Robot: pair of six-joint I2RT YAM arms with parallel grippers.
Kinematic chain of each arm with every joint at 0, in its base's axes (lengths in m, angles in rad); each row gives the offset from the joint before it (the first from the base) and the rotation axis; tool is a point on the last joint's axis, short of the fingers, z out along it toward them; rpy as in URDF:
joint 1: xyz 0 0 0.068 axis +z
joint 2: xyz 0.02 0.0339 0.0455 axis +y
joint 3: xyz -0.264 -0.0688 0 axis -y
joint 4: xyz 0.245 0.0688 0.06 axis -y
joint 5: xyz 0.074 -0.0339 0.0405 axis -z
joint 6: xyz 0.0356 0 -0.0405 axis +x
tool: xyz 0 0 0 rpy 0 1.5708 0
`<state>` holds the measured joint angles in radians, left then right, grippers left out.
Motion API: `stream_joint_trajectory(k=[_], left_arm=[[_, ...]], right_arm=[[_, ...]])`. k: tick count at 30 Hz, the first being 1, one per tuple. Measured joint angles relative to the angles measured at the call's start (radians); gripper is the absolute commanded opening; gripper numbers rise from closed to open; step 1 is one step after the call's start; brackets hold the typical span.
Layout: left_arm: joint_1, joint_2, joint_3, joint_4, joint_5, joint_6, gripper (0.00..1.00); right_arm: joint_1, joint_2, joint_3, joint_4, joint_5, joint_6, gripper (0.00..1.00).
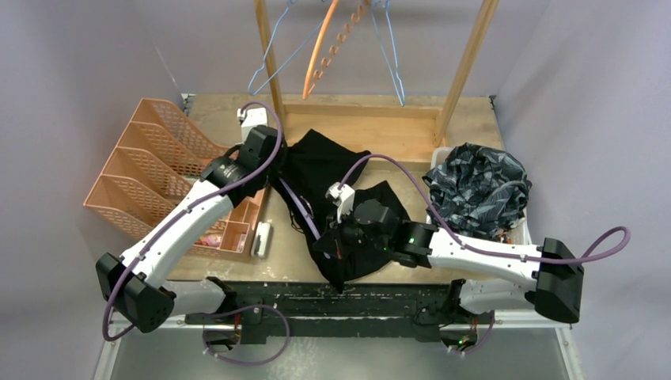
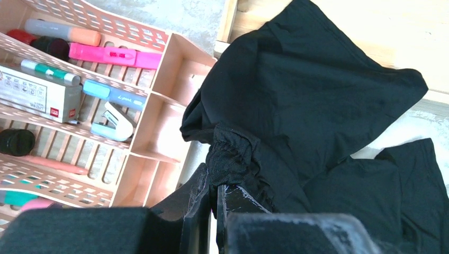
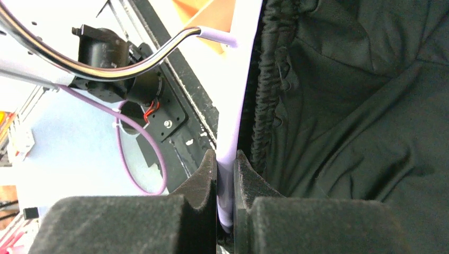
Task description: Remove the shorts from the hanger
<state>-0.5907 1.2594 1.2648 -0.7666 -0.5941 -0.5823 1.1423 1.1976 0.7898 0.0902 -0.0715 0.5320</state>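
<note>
on the wooden counter, my left end effector pinches the soft plain black shorts by the waistband; my right end effector clamps their pale lilac plastic hanger.

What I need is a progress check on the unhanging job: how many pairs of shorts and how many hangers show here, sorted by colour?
black shorts: 1
dark camouflage shorts: 1
blue wire hangers: 2
orange hanger: 1
lilac hanger: 1
Total: 6
</note>
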Motion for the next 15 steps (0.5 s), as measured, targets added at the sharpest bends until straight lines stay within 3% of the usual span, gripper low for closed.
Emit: stream_joint_trajectory(k=[8, 15], left_arm=[[0.092, 0.047, 0.056, -0.072, 0.093, 0.026, 0.0], [0.112, 0.048, 0.056, -0.09, 0.087, 0.031, 0.0]], right_arm=[[-0.004, 0.001, -0.037, 0.027, -0.062, -0.036, 0.0], [-0.005, -0.074, -0.088, 0.044, -0.076, -0.039, 0.0]])
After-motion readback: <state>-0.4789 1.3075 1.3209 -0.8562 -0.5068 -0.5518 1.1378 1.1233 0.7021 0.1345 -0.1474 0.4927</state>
